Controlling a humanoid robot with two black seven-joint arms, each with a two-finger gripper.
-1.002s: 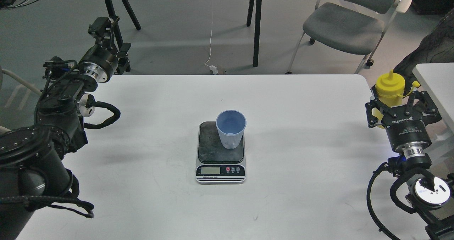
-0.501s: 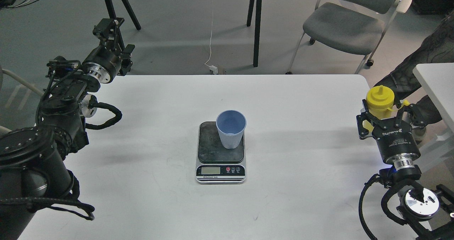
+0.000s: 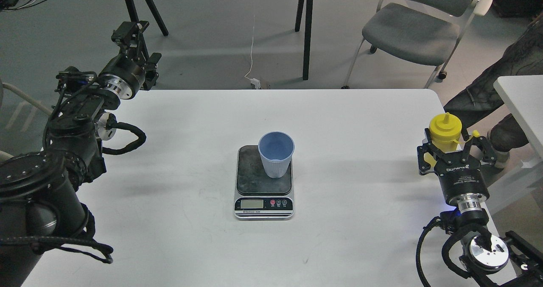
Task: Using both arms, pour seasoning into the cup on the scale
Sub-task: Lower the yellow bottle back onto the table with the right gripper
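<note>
Head view, looking forward and down onto a white table [image 3: 169,151] that fills most of the picture.

Near the middle of the table sits a small digital scale [image 3: 264,183]. Its dark square plate faces up, and its silver front, at 6 o'clock from the plate, carries a pale display and small red and white buttons. A light-blue ribbed cup [image 3: 276,153] stands upright on the plate, toward the plate's 1 o'clock corner, its mouth open to the camera. What it holds cannot be made out.

At 3 o'clock from the scale, well apart from it and close to the table's right edge, the right gripper [image 3: 454,151] points away from the camera. Its black fingers sit on either side of a yellow squeeze bottle [image 3: 444,132] and clasp its body. The bottle is upright, its pointed nozzle at 12 o'clock, and a small yellow tip cap hangs beside it at 3 o'clock. The silver wrist ring and black cable loops of the right arm trail toward the picture's 5 o'clock corner.

At 10 o'clock from the scale, the left gripper [image 3: 129,34] is raised beyond the table's far left corner, over the grey floor, with nothing in it. It is dark and seen at an angle, but its fingers are apart. The left arm's thick black links fill the picture's 8 o'clock side.

Beyond the table, at 1 o'clock, stands a grey chair [image 3: 413,28]. At 12 o'clock are the black legs of another table [image 3: 306,28].
</note>
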